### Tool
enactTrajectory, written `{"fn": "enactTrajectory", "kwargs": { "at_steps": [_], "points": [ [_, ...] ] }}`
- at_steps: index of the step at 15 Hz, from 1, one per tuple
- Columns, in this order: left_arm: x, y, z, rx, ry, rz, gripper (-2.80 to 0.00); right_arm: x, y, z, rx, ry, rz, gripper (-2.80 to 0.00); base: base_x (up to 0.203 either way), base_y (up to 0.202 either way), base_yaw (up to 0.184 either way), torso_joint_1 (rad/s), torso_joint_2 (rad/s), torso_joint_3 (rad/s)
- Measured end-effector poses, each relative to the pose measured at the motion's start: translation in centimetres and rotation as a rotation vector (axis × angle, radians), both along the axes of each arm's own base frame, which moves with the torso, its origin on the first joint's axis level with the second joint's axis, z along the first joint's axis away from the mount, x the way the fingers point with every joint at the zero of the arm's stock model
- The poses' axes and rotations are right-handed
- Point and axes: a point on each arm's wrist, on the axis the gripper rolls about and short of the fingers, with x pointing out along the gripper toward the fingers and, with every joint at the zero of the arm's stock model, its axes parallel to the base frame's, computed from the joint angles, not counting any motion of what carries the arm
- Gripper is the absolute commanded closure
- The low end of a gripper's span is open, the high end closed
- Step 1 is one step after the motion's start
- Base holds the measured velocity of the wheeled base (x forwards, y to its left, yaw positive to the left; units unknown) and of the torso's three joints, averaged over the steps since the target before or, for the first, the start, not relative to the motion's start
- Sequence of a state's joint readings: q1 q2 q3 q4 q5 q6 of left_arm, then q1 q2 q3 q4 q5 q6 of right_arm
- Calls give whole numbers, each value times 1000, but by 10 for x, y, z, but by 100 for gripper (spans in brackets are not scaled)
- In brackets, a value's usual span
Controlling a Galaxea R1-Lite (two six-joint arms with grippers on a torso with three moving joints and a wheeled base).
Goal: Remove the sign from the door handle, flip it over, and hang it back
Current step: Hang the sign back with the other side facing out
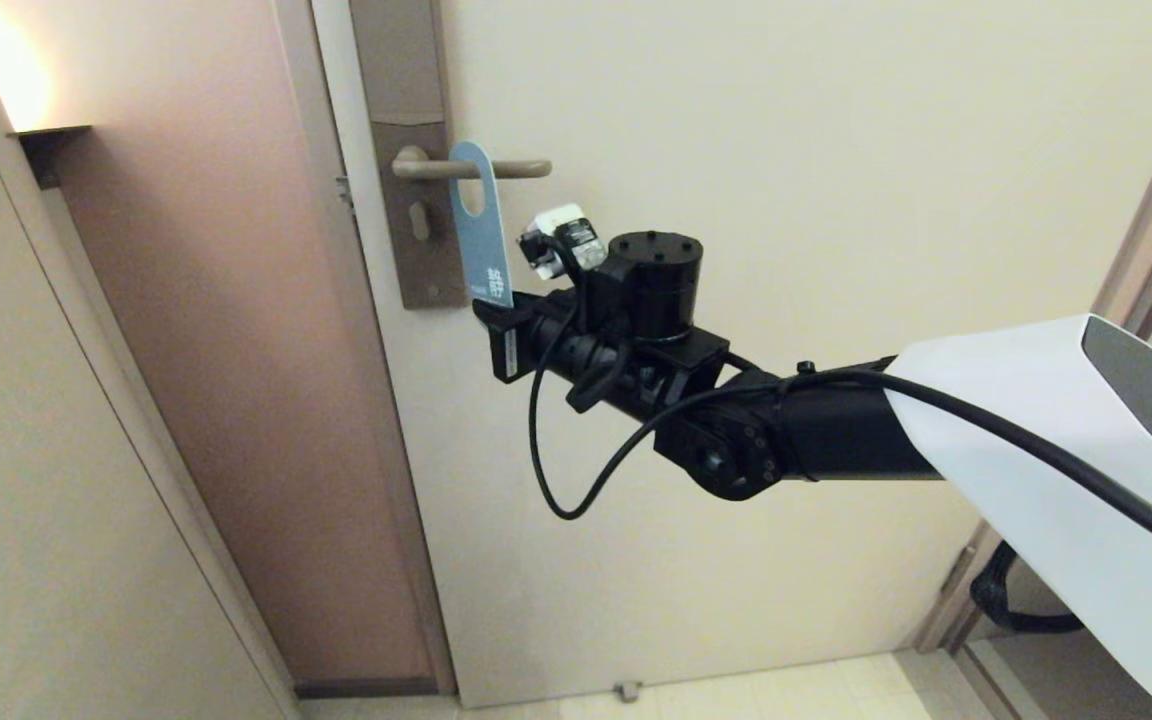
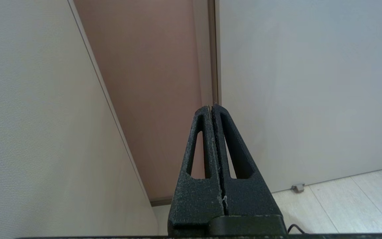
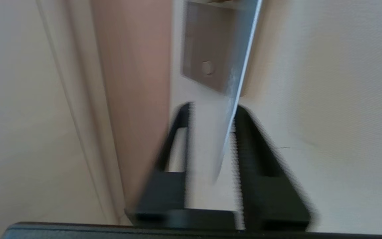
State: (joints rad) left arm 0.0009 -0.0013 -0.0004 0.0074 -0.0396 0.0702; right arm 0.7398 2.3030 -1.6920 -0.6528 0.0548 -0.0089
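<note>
Signs: one flat, round-ended blue hanger card (image 1: 479, 230) with an oval hole; it hangs on the lever in the upper middle of the head view, blue face outward, lower end reaching down to the right gripper
Handles: one slim horizontal beige-bronze metal lever (image 1: 476, 167); it sits on one tall narrow matching backplate (image 1: 406, 150) with a keyhole, on the cream door (image 1: 836, 200)
Grippers: two; one at work, one idle
Right gripper (image 1: 496, 318): at the sign's lower end, centre of the head view; in the right wrist view its two black fingers (image 3: 257, 156) stand partly apart with the card's edge (image 3: 240, 66) between them; the card lies close to one finger; whether it touches I cannot tell
Left gripper (image 2: 213, 111): seen only in the left wrist view; fingers pressed together, holding nothing; aimed at the door frame's edge above pale floor tiles (image 2: 343, 205)
</note>
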Motion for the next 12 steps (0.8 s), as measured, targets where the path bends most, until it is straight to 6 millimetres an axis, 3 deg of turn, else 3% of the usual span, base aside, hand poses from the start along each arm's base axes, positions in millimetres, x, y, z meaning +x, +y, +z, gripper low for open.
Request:
{"fn": "enactTrajectory", "kwargs": {
  "at_steps": [8,12],
  "points": [
    [0,0,0,0,1,0,0,-6,-6,-3,-23,26,-2,-280,0,0,0,0,0,0],
    [0,0,0,0,0,1,0,-14,-21,4,-35,41,-13,-280,0,0,0,0,0,0]
  ]
}}
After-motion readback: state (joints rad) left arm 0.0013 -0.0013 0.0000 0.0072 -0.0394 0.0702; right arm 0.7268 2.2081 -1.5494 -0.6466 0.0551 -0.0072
